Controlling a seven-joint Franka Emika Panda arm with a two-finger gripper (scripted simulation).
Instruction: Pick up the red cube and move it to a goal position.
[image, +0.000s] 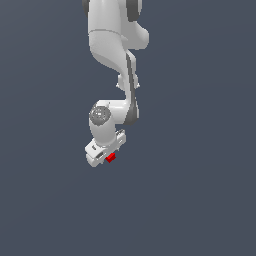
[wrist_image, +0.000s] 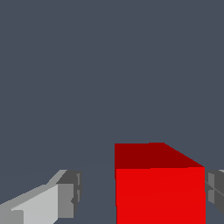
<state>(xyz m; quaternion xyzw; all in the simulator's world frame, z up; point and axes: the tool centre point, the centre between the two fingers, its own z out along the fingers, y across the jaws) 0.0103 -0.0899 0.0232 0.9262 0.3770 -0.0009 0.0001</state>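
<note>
1 red cube (wrist_image: 160, 188) sits between my gripper (wrist_image: 142, 194) fingers, jaws spread; it's off-centre, nearly touching 1 pad (wrist_image: 215, 192), gap to the other; I'd re-centre b4 closing.

Red cube (wrist_image: 160, 192): large in the wrist view, bright red front face, darker red upper face, plain, no marks; cut off by the frame edge.
Gripper (wrist_image: 142, 192): two fingers show, one on each side of the cube.
First finger (wrist_image: 48, 201): light grey body with a darker grey pad; a clear gap of background lies between it and the cube.
Second finger (wrist_image: 216, 192): only a grey pad shows at the frame edge, touching or almost touching the cube's side.
Jaws: parted, not clamped on both faces.
Background: flat, uniform slate grey.
</note>
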